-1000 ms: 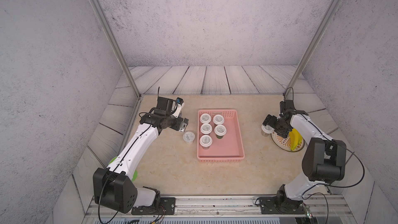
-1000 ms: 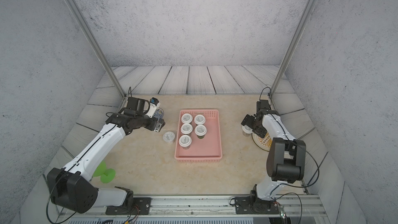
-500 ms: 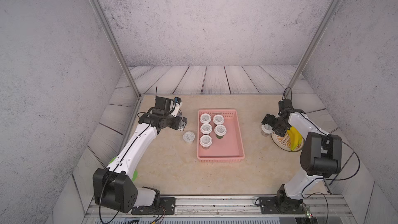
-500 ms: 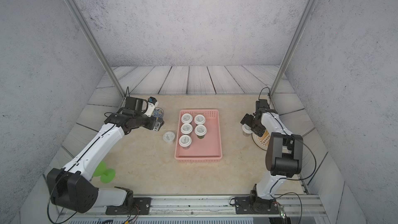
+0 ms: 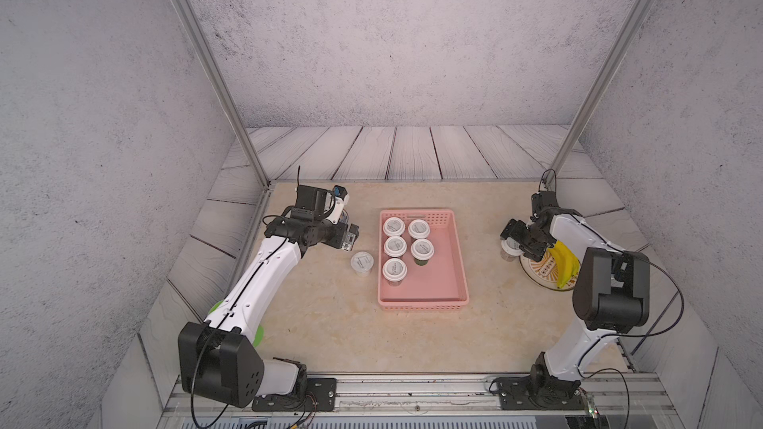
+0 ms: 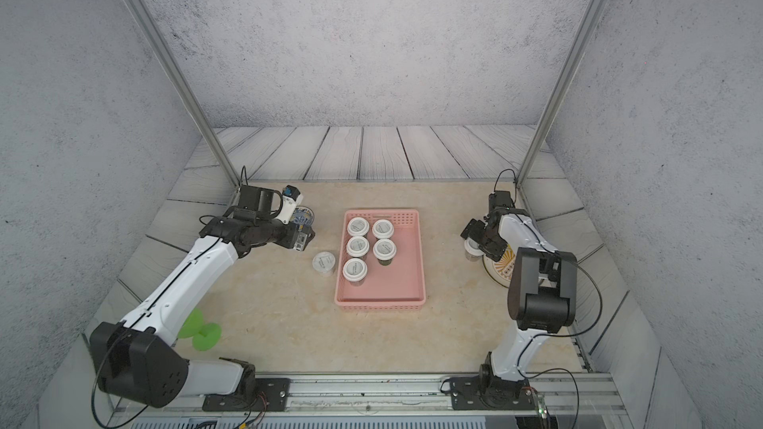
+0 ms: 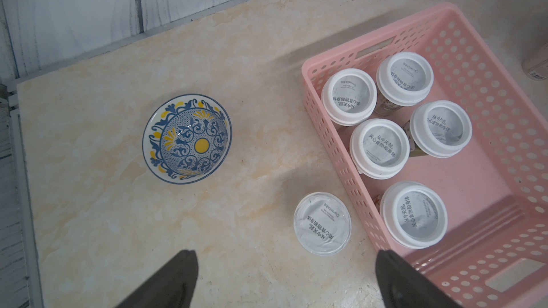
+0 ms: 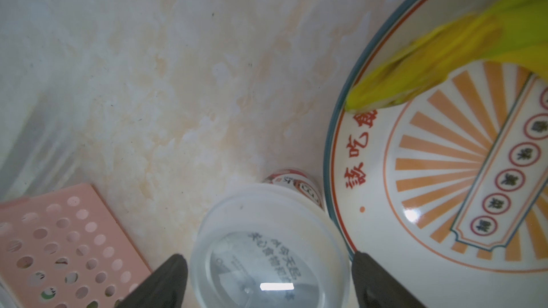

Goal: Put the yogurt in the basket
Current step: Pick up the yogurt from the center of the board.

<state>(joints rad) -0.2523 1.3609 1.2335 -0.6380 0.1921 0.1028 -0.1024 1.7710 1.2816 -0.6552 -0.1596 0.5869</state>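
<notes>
Pink and perforated, the basket (image 5: 450, 282) sat mid-table on the marbled tabletop (image 5: 330, 336) and already held five yogurt cups (image 5: 395, 246), all upright with lids up, clustered toward its far end. Beside the right arm lay the round plate (image 5: 541, 276) with bananas (image 5: 565, 264), and on the other side a blue-patterned bowl (image 7: 186, 143) stood well apart from the basket. One loose yogurt cup (image 5: 362, 262) stood just beside the basket's outer wall, near the left gripper (image 7: 284, 280), whose jaws stood spread wide and empty above the table. The last cup (image 8: 268, 250) stood close against the plate's rim, framed by the right gripper (image 8: 268, 280); its fingers (image 8: 166, 277) flanked the lid with gaps on both sides (so the jaws stood apart and grasped nothing yet). These cups looked light and fairly stiff, with smooth sides that could slip and thin walls that might buckle under a hard squeeze. The better hold seemed to be across the body just under the lid's lip, where the rim would stop it sliding out. The plate's edge left little room for the finger on that side.
</notes>
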